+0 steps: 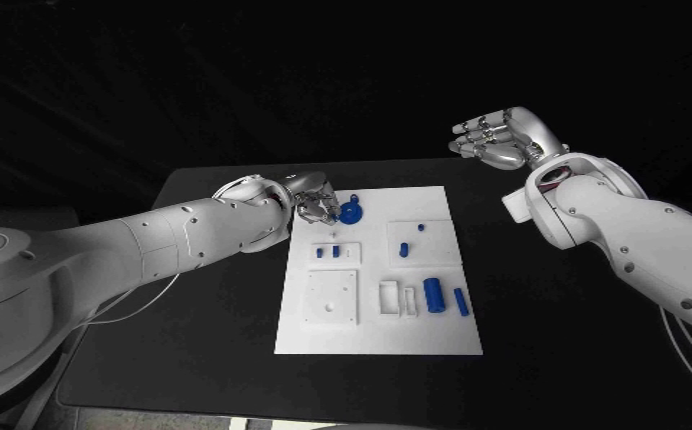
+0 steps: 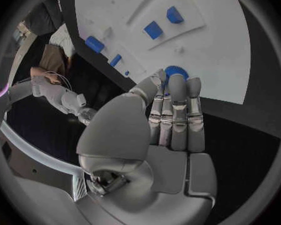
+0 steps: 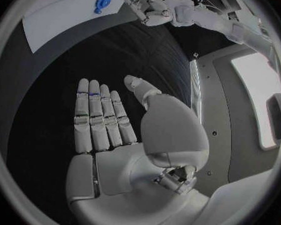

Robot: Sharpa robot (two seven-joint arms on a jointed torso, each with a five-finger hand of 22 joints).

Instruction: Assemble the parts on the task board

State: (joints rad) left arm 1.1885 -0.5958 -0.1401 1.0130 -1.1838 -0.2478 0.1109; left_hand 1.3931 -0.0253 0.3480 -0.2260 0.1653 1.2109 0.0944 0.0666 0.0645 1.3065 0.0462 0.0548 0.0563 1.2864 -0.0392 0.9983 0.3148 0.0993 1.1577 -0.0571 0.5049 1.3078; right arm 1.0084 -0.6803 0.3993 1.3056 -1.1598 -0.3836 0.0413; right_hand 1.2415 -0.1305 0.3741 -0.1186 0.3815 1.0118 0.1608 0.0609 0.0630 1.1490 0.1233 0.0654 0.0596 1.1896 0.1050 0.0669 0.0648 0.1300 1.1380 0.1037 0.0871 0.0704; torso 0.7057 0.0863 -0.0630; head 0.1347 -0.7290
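Your left hand [image 1: 307, 200] held a small blue part in its fingertips, beside the blue gear [image 1: 351, 213]; next you needed to move the part away from the gear. Right hand [image 1: 498, 140] was open.

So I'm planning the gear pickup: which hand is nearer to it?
Left. The left hand has its fingertips beside the blue gear, holding a small blue part; the right hand is open, off the task board.

The head camera looks down on the task board [image 1: 378, 270]; both wrist cameras, behind their hands, share it.
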